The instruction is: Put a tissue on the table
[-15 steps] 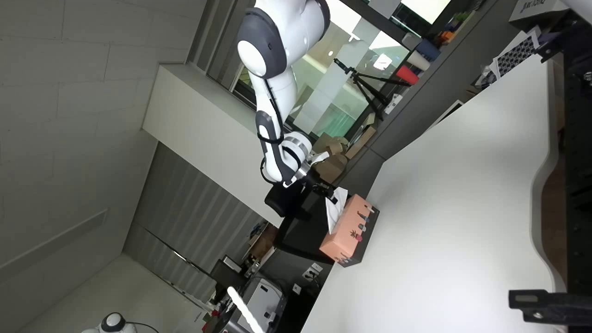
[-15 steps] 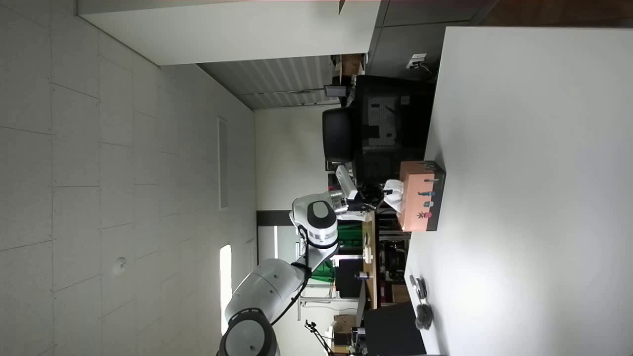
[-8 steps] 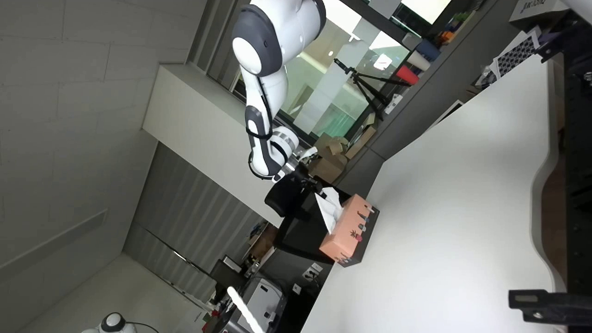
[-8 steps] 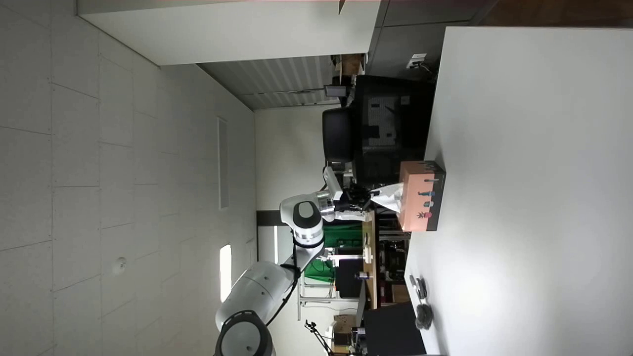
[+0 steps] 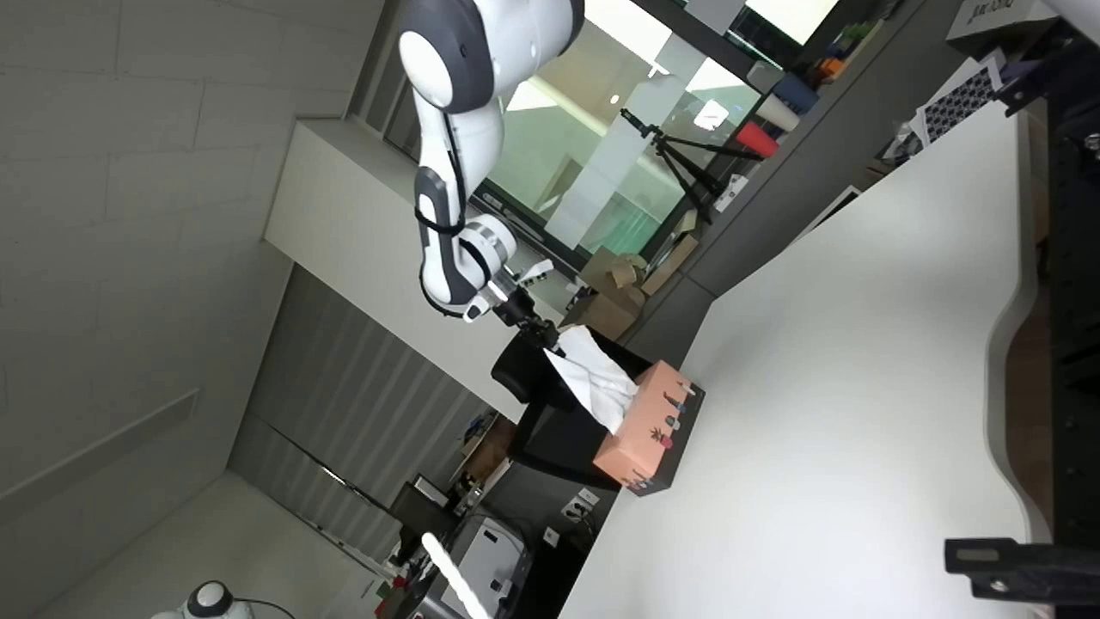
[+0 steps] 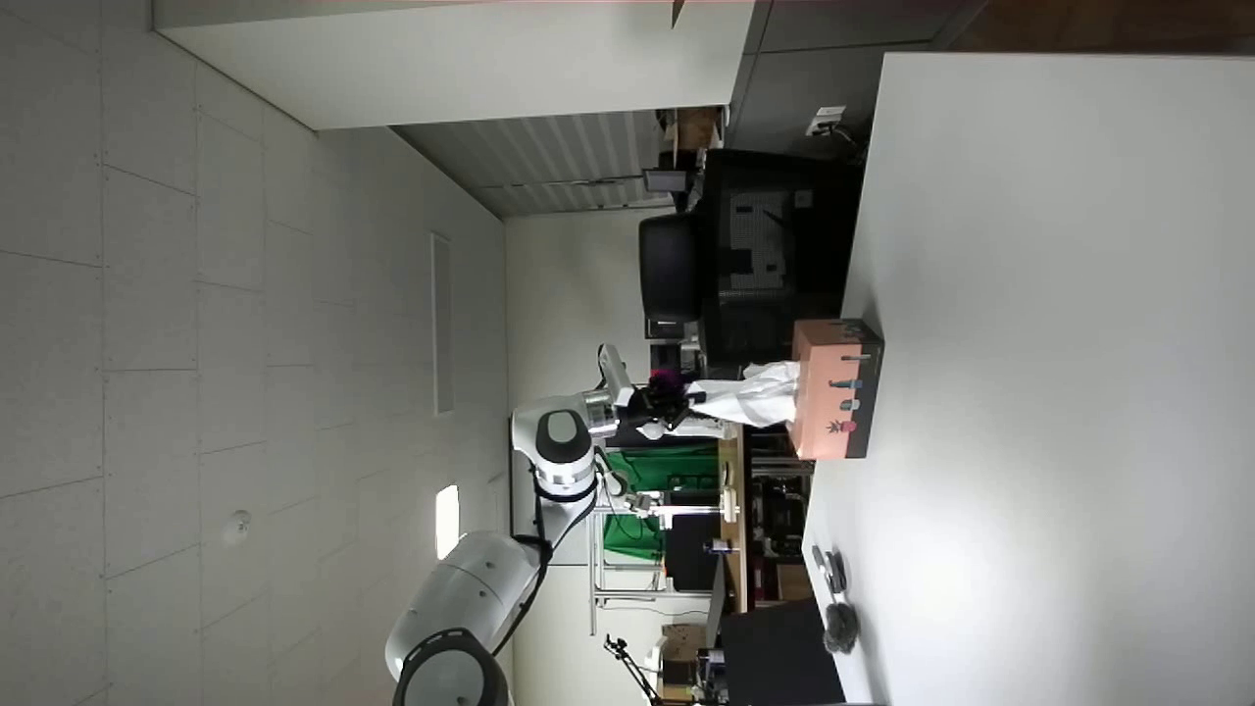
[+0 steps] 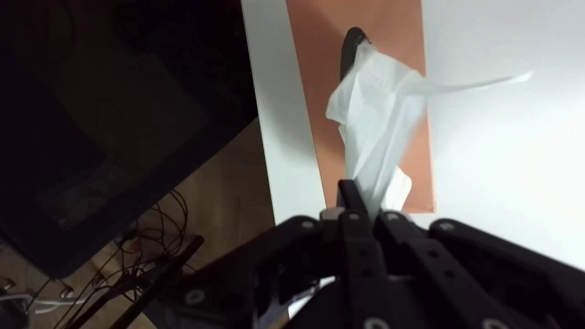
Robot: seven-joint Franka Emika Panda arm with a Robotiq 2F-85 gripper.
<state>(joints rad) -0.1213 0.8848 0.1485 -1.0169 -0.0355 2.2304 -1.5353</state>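
White tissue (image 5: 593, 378) spans mid-frame in an exterior view, pinched by my jaws, its tail at the orange box (image 5: 650, 427). I hold it high, presumably to free it for the table (image 5: 816, 387).

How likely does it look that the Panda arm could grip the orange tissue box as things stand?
Probably not: its pincer is shut on a white tissue, which in both exterior views spans from there to the top of the tissue box. It would likely have to let go first.
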